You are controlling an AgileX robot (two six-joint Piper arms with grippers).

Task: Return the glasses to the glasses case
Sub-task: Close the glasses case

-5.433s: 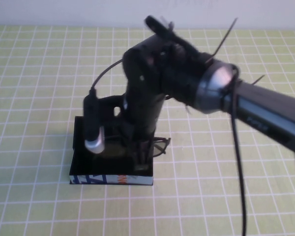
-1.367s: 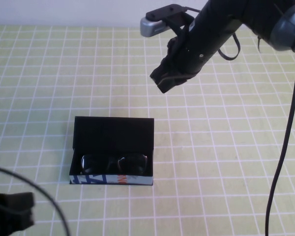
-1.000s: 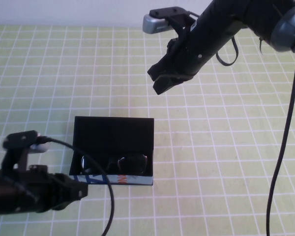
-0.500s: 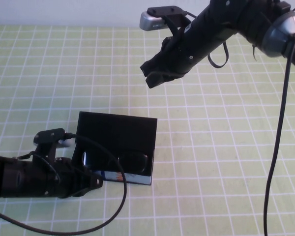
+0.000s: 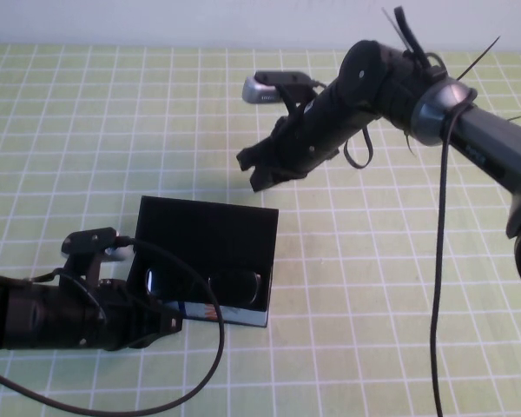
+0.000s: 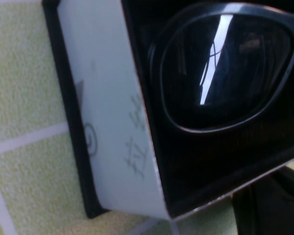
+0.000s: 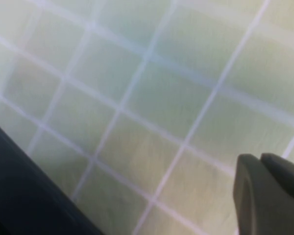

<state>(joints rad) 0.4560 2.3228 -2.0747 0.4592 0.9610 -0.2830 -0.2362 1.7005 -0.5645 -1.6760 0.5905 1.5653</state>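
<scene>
One pair of glasses point(image 5: 204, 285) lies inside the open glasses case point(image 5: 210, 233). Left gripper point(image 5: 152, 320) presses the case's near-left corner; it is closed, empty. Right gripper point(image 5: 259, 169) hovers beyond, closed, empty. Judged light, rigid; lid best pushed at its far edge.

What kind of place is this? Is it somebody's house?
Probably not a house: it looks like a robot test bench. A green grid mat covers the table, the left gripper sits at the glasses case with the glasses in it, and the right gripper hangs above the mat.
</scene>
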